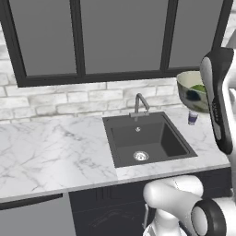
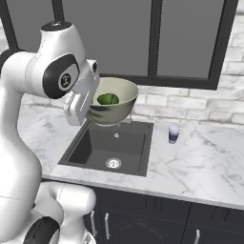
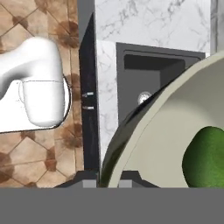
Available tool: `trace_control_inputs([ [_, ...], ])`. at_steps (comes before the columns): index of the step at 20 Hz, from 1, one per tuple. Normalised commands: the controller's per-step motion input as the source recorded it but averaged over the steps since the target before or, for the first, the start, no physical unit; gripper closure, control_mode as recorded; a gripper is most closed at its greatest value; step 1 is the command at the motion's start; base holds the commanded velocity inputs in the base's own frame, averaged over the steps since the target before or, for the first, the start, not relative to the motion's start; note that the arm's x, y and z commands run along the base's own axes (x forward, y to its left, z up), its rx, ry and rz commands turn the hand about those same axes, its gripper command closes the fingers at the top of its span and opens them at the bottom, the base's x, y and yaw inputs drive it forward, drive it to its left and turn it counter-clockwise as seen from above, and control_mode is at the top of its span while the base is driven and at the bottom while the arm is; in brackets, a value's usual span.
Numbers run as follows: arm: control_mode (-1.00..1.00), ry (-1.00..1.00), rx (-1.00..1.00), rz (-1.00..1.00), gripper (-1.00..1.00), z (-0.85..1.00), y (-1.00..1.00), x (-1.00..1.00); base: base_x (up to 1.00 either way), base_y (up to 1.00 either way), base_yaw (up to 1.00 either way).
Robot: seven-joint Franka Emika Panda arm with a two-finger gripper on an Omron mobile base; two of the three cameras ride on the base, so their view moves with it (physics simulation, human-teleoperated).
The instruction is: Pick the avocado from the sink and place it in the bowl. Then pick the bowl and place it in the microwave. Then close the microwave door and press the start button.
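Holding the bowl [image 2: 114,102] aloft above the sink [image 2: 107,147], avocado [image 2: 108,98] inside, gripper [image 3: 107,178] apparently pinching the bowl's rim, small cup [image 2: 174,134] right of sink.

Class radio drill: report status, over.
Gripper shut on bowl, held above sink. Avocado inside bowl. Small cup on counter, off to the side.

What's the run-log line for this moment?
stage: carrying | gripper: shut on bowl rim | avocado: in bowl | bowl: lifted above sink
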Motion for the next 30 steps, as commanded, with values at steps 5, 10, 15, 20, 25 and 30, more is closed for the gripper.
trace_control_inputs([
  [5,-1.0,-0.2,-0.02,0.15,1.0,0.13,0.11,-0.41,0.0,0.0,0.0],
  [10,-1.0,-0.09,0.0,0.03,1.0,0.23,0.0,-0.6,0.0,0.0,0.0],
  [15,-1.0,0.0,0.0,0.0,1.0,0.0,0.0,-0.14,0.0,0.0,0.0],
  [20,-1.0,0.0,0.0,0.0,1.0,0.0,0.0,0.0,0.0,0.0,0.0],
  [25,1.0,0.0,0.0,0.0,1.0,0.0,0.0,0.0,-0.07,-0.06,-0.03],
  [30,1.0,0.0,0.0,0.0,1.0,0.0,0.0,0.0,-0.62,-0.24,-0.45],
])
